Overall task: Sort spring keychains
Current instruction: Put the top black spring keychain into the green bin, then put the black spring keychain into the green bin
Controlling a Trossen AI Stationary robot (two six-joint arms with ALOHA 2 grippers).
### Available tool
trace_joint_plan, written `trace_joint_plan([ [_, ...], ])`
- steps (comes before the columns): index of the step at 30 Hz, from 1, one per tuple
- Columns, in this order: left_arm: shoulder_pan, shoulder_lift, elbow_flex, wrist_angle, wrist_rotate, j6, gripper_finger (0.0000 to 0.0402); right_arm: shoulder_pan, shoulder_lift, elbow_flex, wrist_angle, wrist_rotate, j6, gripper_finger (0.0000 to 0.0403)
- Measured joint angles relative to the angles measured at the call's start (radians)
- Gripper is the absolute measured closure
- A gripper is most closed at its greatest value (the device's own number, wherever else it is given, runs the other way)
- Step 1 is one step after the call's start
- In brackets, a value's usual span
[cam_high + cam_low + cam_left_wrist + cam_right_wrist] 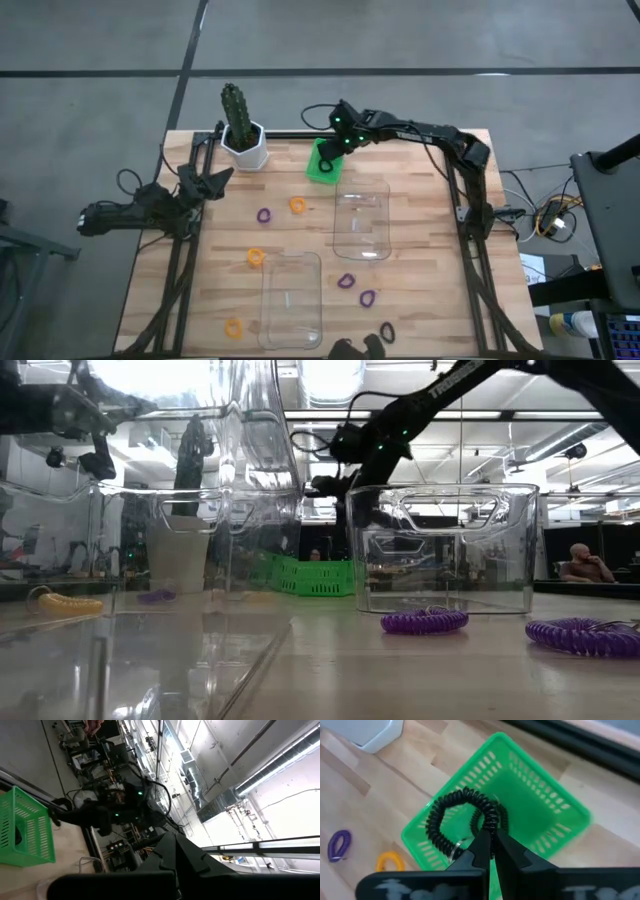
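My right gripper (490,834) is shut on a black spring keychain (451,810) over the small green bin (530,800), which stands at the table's far middle (322,165). Loose on the table lie purple keychains (264,214) (346,281) (368,297), orange ones (297,204) (256,257) (233,327) and a black one (386,329). My left gripper (218,180) waits shut at the table's left side, holding nothing. My right gripper pinches the black keychain's coil at one side of the loop (489,820) between its two fingertips. The fingers slant down from the table's right and far side. The loop hangs lifted clear, spread out over the bin's open top.
Two clear plastic trays lie on the wood, one at mid-right (361,220), one near the front (291,298). A cactus in a white pot (243,135) stands just left of the bin. Black frame rails run along both sides of the table (470,220).
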Motion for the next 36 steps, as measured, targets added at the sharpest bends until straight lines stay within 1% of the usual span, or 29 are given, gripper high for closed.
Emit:
trace_joint_plan([
  [7,0.000,0.000,0.000,0.000,0.000,-0.002,0.0401,0.004,0.156,0.181,-0.220,0.007,-0.007,0.0375],
  [12,0.000,0.000,0.000,0.001,0.000,-0.003,0.0401,0.024,0.234,0.313,-0.318,0.005,-0.065,0.0331],
  [18,0.001,0.000,0.000,0.001,0.000,-0.002,0.0401,0.035,0.253,0.438,-0.374,0.010,-0.108,0.0264],
  [23,0.001,0.000,0.000,0.001,0.000,-0.003,0.0401,0.038,0.228,0.498,-0.441,-0.003,-0.158,0.0228],
  [27,0.001,0.001,0.000,0.001,0.000,-0.002,0.0401,0.053,0.194,0.533,-0.509,-0.051,-0.210,0.0224],
  [36,0.001,0.001,0.000,-0.012,0.000,-0.001,0.0401,0.150,0.057,0.502,-0.564,-0.068,-0.255,0.0247],
])
